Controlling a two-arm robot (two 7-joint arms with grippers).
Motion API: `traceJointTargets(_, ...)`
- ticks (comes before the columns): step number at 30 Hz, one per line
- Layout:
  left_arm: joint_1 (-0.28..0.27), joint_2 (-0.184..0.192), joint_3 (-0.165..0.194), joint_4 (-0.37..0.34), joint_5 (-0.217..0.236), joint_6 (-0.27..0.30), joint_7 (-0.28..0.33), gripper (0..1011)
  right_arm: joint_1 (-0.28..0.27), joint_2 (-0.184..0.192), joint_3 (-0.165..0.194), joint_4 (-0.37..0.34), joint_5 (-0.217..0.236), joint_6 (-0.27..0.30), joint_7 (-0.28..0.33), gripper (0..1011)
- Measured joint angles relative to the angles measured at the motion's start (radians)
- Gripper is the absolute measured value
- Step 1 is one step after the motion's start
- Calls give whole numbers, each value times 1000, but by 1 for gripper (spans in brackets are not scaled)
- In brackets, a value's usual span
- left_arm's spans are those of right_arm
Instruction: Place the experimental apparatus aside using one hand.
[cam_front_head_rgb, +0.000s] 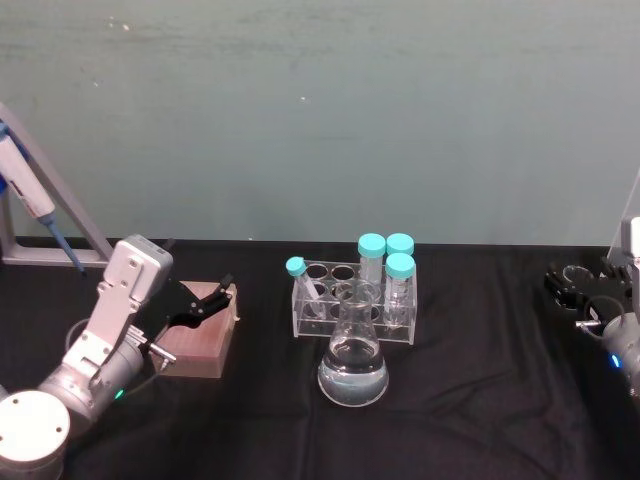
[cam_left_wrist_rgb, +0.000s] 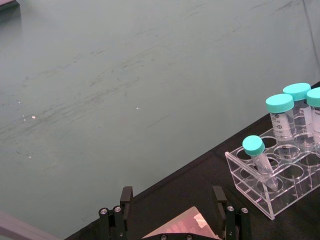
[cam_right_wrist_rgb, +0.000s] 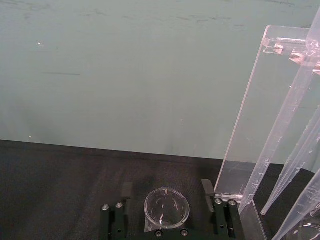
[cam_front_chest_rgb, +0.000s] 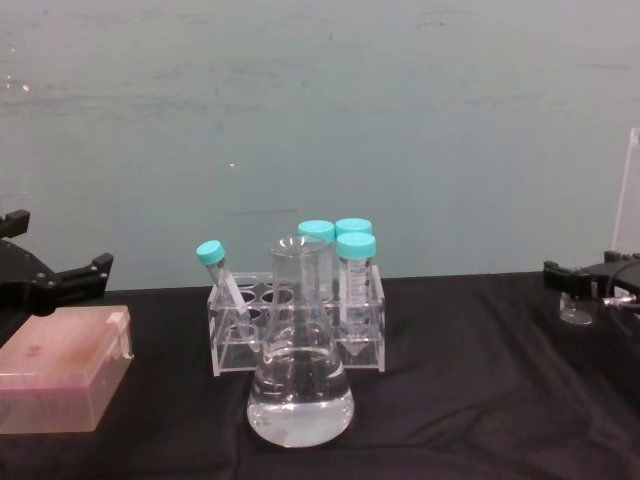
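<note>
**Both claws released; the right one bracketed the small beaker at the right edge of the head frame.**

I saw the black table (cam_front_head_rgb: 480, 400) fill the lower half of the head frame. From the right wrist camera, the tall acrylic stand (cam_right_wrist_rgb: 245, 140) stood upright with its long tubes (cam_right_wrist_rgb: 285, 125) slanting beside it, close to the right claw (cam_right_wrist_rgb: 167, 192). At centre frame sat a clear tube rack (cam_front_head_rgb: 310, 320) holding four teal-capped tubes (cam_front_head_rgb: 371, 245), three upright and one tilted. The conical flask (cam_front_head_rgb: 353, 375), with clear liquid in it, stood just in front of the rack. At lower left a pink box (cam_front_head_rgb: 200, 345) lay under the left claw (cam_front_head_rgb: 222, 295), whose fingers were spread and held nothing. The small beaker (cam_right_wrist_rgb: 166, 207) sat between the right claw's parted fingers, a gap showing on each side.
</note>
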Motion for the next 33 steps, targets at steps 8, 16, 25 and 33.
traceJointTargets(8,0,0,0,0,0,0,0,1000,0,0,0,0,0,0,0,1002)
traceJointTargets(16,0,0,0,0,0,0,0,1000,0,0,0,0,0,0,0,1000)
traceJointTargets(25,0,0,0,0,0,0,0,1000,-13,2,-3,-26,-10,-2,1,1000)
traceJointTargets(33,0,0,0,0,0,0,0,1000,-54,9,-10,-111,-26,-15,19,1000)
